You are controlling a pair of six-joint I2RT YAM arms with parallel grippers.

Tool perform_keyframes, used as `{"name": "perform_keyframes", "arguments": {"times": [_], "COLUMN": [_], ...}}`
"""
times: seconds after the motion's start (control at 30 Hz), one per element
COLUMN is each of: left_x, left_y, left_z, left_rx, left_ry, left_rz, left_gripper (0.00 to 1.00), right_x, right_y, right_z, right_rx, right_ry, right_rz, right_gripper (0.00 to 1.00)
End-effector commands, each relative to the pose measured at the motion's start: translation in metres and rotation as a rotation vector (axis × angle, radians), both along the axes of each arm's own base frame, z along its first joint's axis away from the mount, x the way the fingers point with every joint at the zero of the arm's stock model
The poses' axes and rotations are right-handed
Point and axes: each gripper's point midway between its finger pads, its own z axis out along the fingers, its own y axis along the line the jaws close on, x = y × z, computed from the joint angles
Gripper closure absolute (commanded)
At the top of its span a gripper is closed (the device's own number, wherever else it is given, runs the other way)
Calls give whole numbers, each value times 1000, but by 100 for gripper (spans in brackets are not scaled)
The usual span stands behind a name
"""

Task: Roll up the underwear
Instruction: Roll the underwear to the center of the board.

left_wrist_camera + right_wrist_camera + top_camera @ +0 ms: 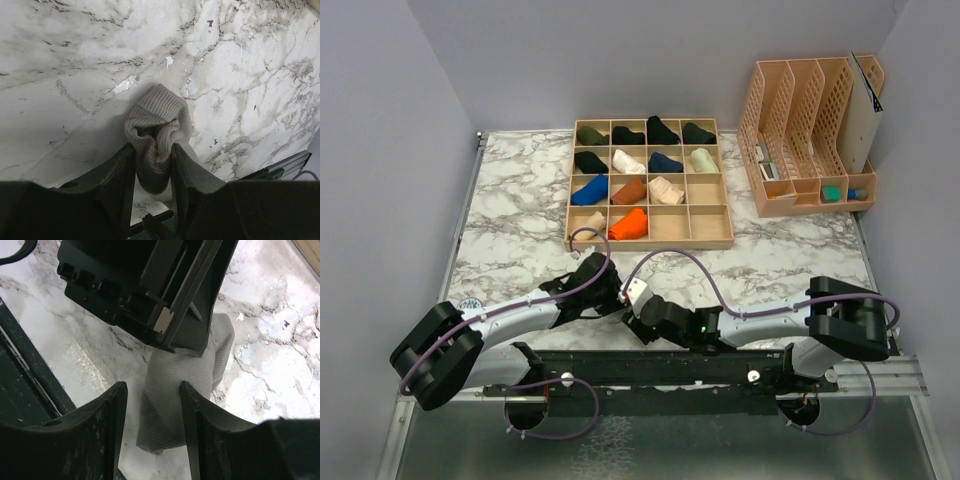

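One beige underwear (160, 120) clamped in left gripper (152, 150). Right gripper (152, 386) apart, straddling free end. Seemingly mid-roll; next: close there, turn over.

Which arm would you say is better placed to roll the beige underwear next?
Left: the left gripper is shut on the beige underwear; the right gripper is open, only straddling the cloth's end.

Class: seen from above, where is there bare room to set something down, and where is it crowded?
Free: table left of the tray; the patch between tray, file organizer and right arm; three empty compartments in the tray's near-right corner. Crowded: near centre, where left gripper and right gripper meet at the underwear.
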Motion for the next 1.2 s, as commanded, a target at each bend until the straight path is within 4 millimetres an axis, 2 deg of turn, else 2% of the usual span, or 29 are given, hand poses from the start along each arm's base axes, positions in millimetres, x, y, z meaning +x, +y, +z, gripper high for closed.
{"name": "perform_keyframes", "arguments": {"times": [0.0, 0.2, 0.37, 0.63, 0.73, 0.93, 1.17], "left_x": [-10, -8, -5, 0, 1, 3, 7], "left_y": [10, 7, 9, 14, 20, 37, 58], "left_z": [-8, 3, 7, 14, 14, 19, 28], "left_rx": [54, 20, 28, 21, 29, 36, 17], "left_ry": [51, 31, 16, -15, -14, -10, -32], "left_rz": [10, 16, 27, 54, 72, 115, 181], "left_gripper": [61, 46, 34, 25, 23, 10, 1], "right_x": [-1, -9, -11, -5, -4, -4, -2], "right_y": [-24, -37, -45, -48, -48, -49, -50], "right_z": [-37, -59, -68, -78, -82, -90, -89], "right_rx": [-132, -190, -226, -278, -277, -284, -226], "right_ry": [28, 83, 98, 73, 74, 94, 159], "right_rz": [-46, -58, -70, -86, -97, -111, -119], "right_gripper": [50, 45, 45, 46, 47, 47, 45]}}
